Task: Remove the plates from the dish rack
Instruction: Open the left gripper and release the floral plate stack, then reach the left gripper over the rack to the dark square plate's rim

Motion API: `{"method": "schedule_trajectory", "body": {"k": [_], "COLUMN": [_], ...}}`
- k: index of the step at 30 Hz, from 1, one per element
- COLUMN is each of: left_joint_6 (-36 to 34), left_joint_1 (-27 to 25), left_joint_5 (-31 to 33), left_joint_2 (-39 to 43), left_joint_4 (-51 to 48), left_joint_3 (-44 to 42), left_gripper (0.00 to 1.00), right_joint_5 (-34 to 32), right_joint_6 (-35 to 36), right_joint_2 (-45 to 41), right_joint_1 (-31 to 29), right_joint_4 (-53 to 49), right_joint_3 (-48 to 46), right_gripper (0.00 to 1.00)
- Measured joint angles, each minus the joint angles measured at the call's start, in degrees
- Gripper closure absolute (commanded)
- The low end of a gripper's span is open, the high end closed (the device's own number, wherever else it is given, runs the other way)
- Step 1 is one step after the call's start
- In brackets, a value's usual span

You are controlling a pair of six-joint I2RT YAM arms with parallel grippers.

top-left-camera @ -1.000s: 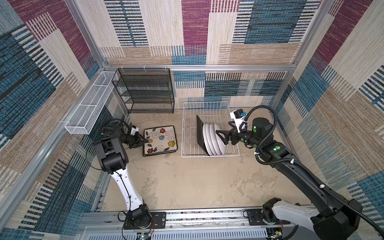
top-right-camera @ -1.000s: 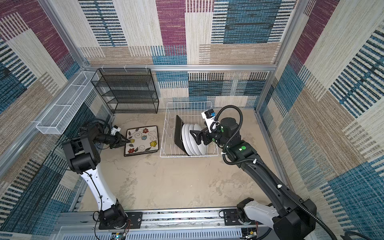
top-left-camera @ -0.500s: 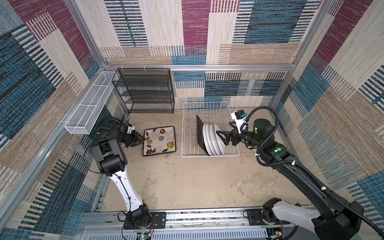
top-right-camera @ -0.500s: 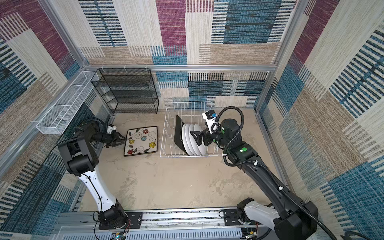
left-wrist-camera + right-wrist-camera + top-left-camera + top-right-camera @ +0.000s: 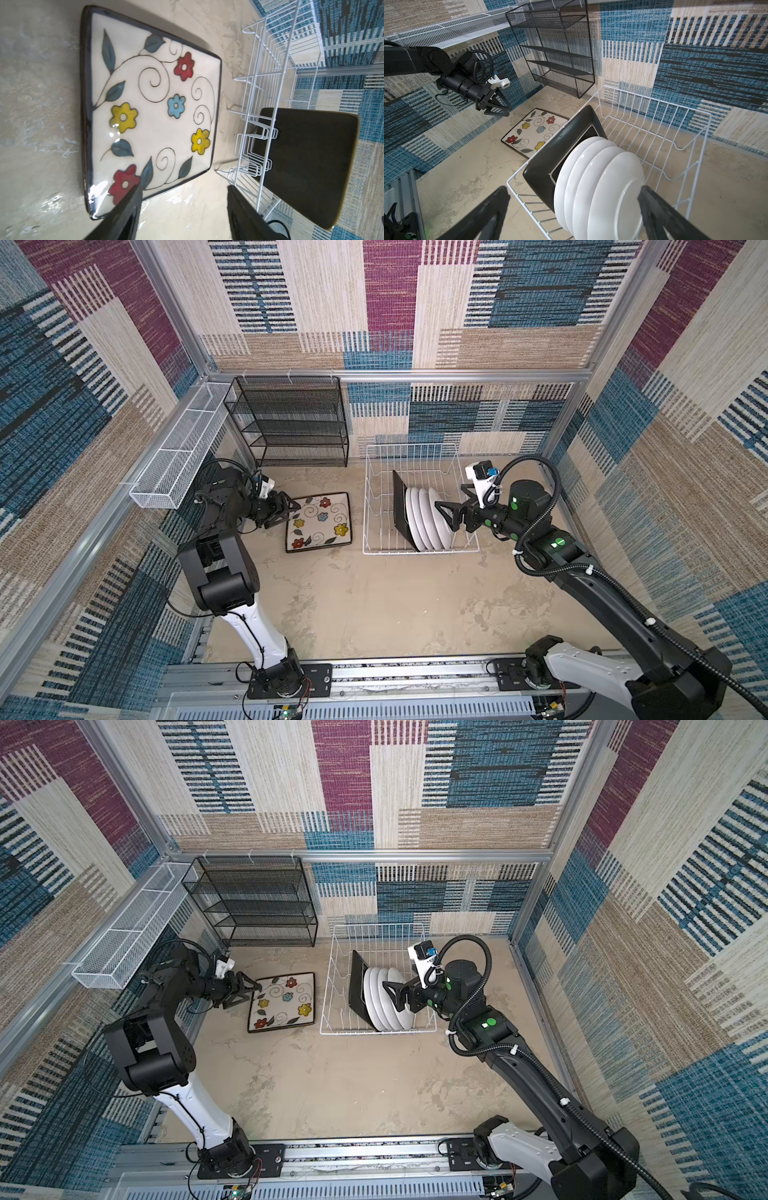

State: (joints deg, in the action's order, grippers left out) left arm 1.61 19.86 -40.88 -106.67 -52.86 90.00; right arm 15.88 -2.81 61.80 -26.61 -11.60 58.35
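In the dish rack (image 5: 390,552): four round white plates (image 5: 428,524) on edge between the tines, plus a black-backed square plate (image 5: 400,506) leaning behind them. Possibly a second square one tucked against it; can't tell from these angles. Out of the rack: flowered square plate (image 5: 318,521), face up, flat on the table (image 5: 395,605), just beside the rack.

Left gripper (image 5: 288,512): fingers (image 5: 128,207) spread, nothing between, hovering by the flowered plate's corner. Right gripper (image 5: 446,517): fingers (image 5: 652,203) spread wide at the outermost round plate, pinching nothing; touching the rim or not, can't tell.

Handling: glazed ceramic, so rigid, slick, chippable, probably heavy for a two-finger pinch. Best taken at the top rim, pads across the thickness, lifted straight up clear of the tines before any tilt. Expect swing about the pinch if gripped off-centre. Set down edge first, then lay flat.

Surface: hard mottled stone-look top, no cushioning, plenty bare in front. Room: tight textile-walled cell, black mesh shelf (image 5: 291,423) at the back, white mesh basket (image 5: 174,460) along the left wall rail.
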Motion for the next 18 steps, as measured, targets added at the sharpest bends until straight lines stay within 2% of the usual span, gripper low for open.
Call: {"method": "schedule_trajectory", "body": {"k": [4, 6, 10, 18], "left_joint_6": [1.2, 1.66, 3.32, 10.27], "left_joint_1": [-2.78, -4.48, -8.11, -18.53], "left_joint_5": [0.46, 0.83, 1.55, 4.63], "left_joint_2": [5.62, 9.07, 14.36, 23.8], "left_joint_4": [0.37, 0.76, 0.98, 6.58], "left_joint_3": [-0.02, 0.0, 1.01, 0.79], "left_gripper": [0.3, 0.25, 0.25, 0.23], "right_joint_5": [0.0, 0.0, 0.02, 0.22], "right_joint_6": [-0.42, -0.85, -1.11, -0.81], "right_joint_2": [-0.7, -0.94, -1.11, -0.55], "right_joint_1": [-0.02, 0.0, 0.0, -0.02], "right_joint_4": [0.22, 0.24, 0.22, 0.17], "right_joint_3": [-0.35, -0.35, -0.2, 2.43], "right_gripper": [0.01, 0.01, 0.01, 0.01]}}
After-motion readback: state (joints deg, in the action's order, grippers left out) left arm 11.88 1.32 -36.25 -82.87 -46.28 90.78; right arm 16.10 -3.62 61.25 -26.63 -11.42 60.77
